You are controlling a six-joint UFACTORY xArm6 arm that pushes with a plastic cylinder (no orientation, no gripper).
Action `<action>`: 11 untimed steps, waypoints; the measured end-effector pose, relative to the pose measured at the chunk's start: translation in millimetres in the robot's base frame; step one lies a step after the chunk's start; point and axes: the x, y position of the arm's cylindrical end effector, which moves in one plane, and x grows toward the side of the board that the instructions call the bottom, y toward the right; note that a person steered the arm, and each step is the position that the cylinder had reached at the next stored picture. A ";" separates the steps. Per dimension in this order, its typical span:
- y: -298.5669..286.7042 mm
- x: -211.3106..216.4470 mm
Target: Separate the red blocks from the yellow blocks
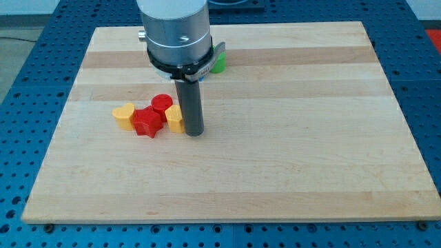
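A yellow heart-shaped block (125, 115) lies left of centre on the wooden board (275, 151). Right of it, touching, is a red star-shaped block (147, 122). A red round block (162, 105) sits just above the star. A second yellow block (176, 118) sits to the right of the red ones, its shape partly hidden. My tip (194, 132) stands right against that yellow block's right side, at the right end of the cluster.
A green block (218, 65) shows at the view's top, partly hidden behind the arm's grey body (176, 31). The board lies on a blue perforated table (27, 103).
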 end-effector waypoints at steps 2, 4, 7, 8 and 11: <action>-23.1 59.7; -78.3 44.6; -89.4 -39.1; -80.9 -57.5; -166.1 -72.4</action>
